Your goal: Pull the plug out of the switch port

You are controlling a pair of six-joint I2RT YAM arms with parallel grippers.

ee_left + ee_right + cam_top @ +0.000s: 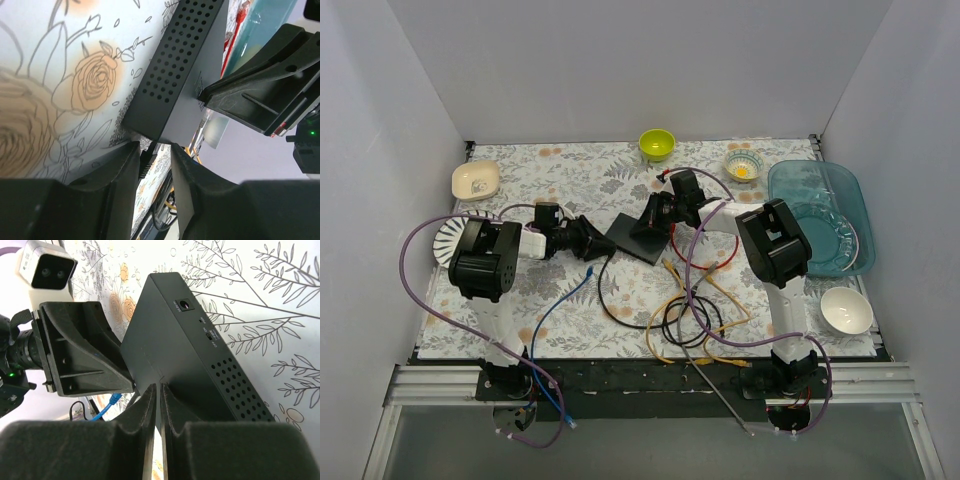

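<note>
The black switch (638, 238) lies flat on the floral mat in mid-table; it also shows in the left wrist view (175, 75) and the right wrist view (190, 355). A black plug (146, 156) sits in a port at the switch's near-left corner, and its black cable (603, 290) trails toward the front. My left gripper (598, 240) is open, with its jaws on either side of the plug (155, 146); the plug lies against one finger, apart from the other. My right gripper (660, 215) is shut, its tips (158, 387) resting on the switch's top at the far-right side.
Loose yellow cables (705, 310) and a blue cable (560, 310) lie in front of the switch. A teal tray (820, 215) stands at the right, with a white bowl (846, 310) near it. A green bowl (657, 144), a small bowl (743, 166) and a beige dish (476, 180) stand at the back.
</note>
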